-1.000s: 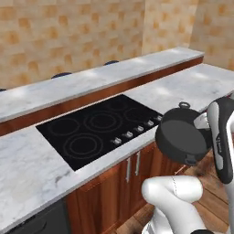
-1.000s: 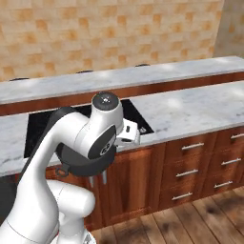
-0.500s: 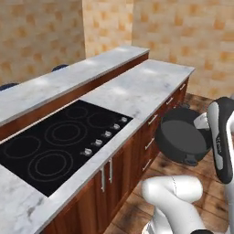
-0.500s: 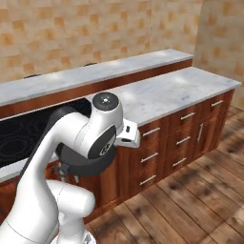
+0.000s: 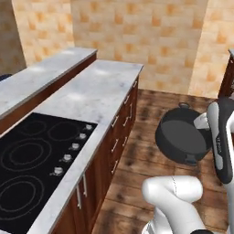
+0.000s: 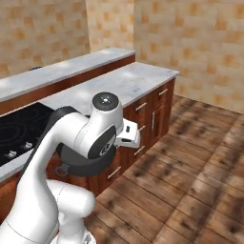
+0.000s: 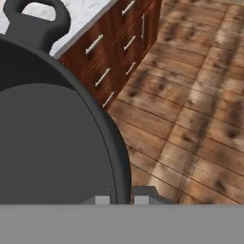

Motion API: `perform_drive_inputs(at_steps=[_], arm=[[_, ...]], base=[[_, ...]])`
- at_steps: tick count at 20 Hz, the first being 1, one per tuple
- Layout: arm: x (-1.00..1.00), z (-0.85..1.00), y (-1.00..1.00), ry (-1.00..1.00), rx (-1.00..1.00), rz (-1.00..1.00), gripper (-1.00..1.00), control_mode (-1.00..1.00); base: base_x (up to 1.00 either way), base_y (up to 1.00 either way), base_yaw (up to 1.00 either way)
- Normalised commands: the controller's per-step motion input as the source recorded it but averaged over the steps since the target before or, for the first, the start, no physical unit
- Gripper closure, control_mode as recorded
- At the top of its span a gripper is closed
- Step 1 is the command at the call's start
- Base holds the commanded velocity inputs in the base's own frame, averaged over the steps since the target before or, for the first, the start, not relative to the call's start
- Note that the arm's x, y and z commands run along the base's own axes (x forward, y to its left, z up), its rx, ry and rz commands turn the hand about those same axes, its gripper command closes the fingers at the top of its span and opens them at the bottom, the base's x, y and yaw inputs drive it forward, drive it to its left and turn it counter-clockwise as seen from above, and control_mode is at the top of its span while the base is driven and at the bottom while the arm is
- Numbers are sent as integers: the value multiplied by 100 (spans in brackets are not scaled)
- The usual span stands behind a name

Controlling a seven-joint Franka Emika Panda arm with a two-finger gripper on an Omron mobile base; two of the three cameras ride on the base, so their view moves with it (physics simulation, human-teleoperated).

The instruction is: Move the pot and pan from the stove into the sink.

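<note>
The pot (image 5: 182,135) is dark grey and deep, and it hangs in the air over the wooden floor, right of the counter. My gripper (image 7: 123,198) is shut on the pot's rim (image 7: 125,183), one fingertip (image 7: 102,199) inside the pot and the other outside. One loop handle (image 7: 35,19) shows at the pot's far side. In the right base view the pot (image 6: 76,164) sits partly hidden behind my arm. The black stove (image 5: 32,155) lies at the left with nothing on its visible part. The pan and the sink are out of view.
A marble counter (image 5: 93,93) runs from the stove to the tiled wall, with a raised ledge (image 5: 39,75) behind it. Wooden cabinets with drawers (image 5: 119,130) stand below. Wooden floor (image 5: 164,107) spreads to the right. Silver knobs (image 5: 67,157) line the stove's front.
The whole picture has shifted, so the camera has moved. The stove has slid left in both base views and more floor shows. The pot stays in my gripper, unchanged relative to the arm.
</note>
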Motion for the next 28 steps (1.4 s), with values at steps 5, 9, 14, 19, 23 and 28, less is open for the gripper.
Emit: perform_drive_inputs(at_steps=[5,9,14,19,23,28], arm=[[0,0,0,0,0,0,100,100],[0,0,0,0,0,0,100,100],[0,0,0,0,0,0,100,100],[0,0,0,0,0,0,100,100],[0,0,0,0,0,0,100,100],[0,0,0,0,0,0,100,100]], base=[[0,0,-50],[0,0,-50],[0,0,-50],[0,0,-50],[0,0,-50],[0,0,-50]])
